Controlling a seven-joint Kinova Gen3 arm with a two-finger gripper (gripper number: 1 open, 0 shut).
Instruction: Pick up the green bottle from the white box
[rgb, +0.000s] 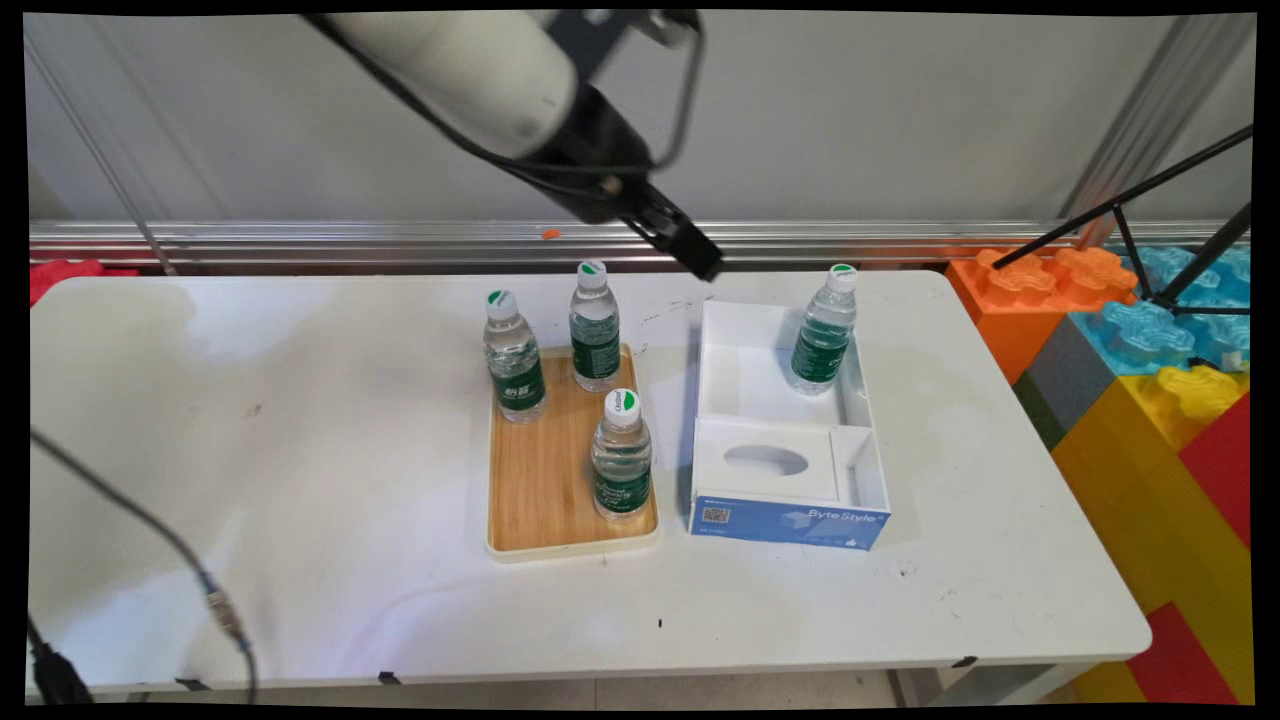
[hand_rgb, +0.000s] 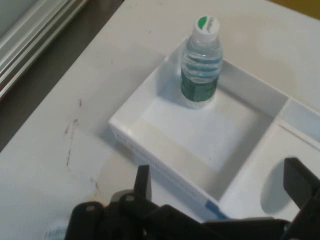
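My black gripper (rgb: 700, 262) hangs above the table's far edge, just left of the white box's (rgb: 718, 350) far corner. In the hand view the gripper (hand_rgb: 220, 182) is open, its fingers wide apart with nothing between them. A water bottle (rgb: 824, 330) with a green label and white cap stands upright in the box's far compartment, seen also as the bottle (hand_rgb: 201, 62) in the hand view inside the box (hand_rgb: 150, 131). Three similar bottles stand on a wooden tray (rgb: 545, 470): one at the far left (rgb: 514, 357), one at the far right (rgb: 595, 327), one nearer (rgb: 621, 455).
A tissue box (rgb: 765, 462) with an oval opening fills the white box's near part, above a blue front panel. Large coloured building blocks (rgb: 1150, 380) stack at the table's right side, with black tripod legs (rgb: 1130, 215) over them. A cable (rgb: 180, 560) hangs at the left front.
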